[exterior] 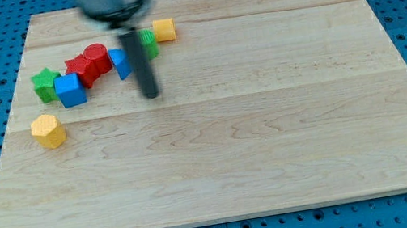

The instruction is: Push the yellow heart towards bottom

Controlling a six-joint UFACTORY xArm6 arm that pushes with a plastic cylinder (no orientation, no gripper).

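1. Eight blocks show on the wooden worktop (pixel 276 160): two yellow, two red, two blue and at least one green, with a second green piece partly hidden behind the rod.
2. The yellow hexagon (pixel 48 130) lies alone near the view's left edge, below the cluster and apart from it.
3. The other yellow block (pixel 164 29) sits at the cluster's right end, near the view's top.
4. The green star (pixel 45 84) touches the blue cube (pixel 70 91); a red block (pixel 83 69) and a red cylinder (pixel 97 58) follow to the right, then a blue block (pixel 120 62) and the green block (pixel 150 44).
5. My tip (pixel 151 95) rests just below the blue block, well to the right of the yellow hexagon; the tool is a bare rod and holds nothing.
6. No writing can be read.
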